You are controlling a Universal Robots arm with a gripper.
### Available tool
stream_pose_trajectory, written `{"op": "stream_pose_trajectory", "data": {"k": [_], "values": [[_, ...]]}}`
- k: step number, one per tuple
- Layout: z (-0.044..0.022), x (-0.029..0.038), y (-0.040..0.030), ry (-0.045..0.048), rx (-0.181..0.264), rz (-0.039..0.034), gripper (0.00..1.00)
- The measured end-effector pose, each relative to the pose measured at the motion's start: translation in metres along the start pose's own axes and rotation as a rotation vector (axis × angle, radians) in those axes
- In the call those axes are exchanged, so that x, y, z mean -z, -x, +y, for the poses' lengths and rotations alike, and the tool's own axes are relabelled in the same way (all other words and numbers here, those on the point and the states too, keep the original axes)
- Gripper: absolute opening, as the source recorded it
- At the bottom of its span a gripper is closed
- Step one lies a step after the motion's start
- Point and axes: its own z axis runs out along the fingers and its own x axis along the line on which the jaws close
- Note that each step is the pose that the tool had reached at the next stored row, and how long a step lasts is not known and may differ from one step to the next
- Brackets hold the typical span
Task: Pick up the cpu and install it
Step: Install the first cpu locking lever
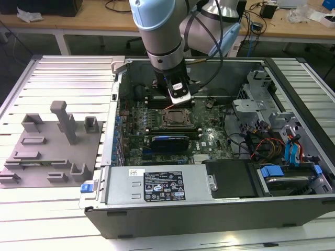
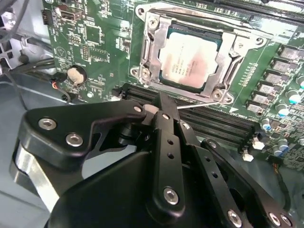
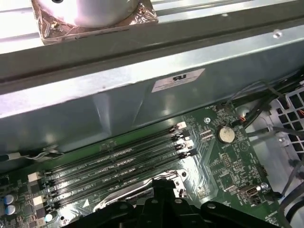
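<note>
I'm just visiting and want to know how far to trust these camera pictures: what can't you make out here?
- Gripper: in the second wrist view its own black body hides the fingertips.
- Pale silver square cpu in its metal socket frame: whether it is fully seated is unclear.
- Green motherboard: in the first wrist view, the picture edge and gripper cut it off.
- Socket in the exterior view: too small to read the chip.

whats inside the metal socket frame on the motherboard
The cpu lies flat inside the socket frame, its pale metal top showing. Its underside and the socket contacts beneath are covered by the chip.
</note>
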Motion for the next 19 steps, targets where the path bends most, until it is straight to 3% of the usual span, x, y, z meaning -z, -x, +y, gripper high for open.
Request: {"op": "stream_pose_trajectory", "data": {"k": [2,10,15,19], "values": [[0.0029,-0.0039,-0.0024,0.0001,0.001,0.0002,0.11],[0.0142,-0.0074,-0.0088,0.0003,0.001,0.0004,0.11],[0.0125,-0.0106,-0.0132,0.0003,0.001,0.0004,0.11],[0.0092,-0.0218,-0.0155,0.0006,0.002,0.0008,0.11]]}}
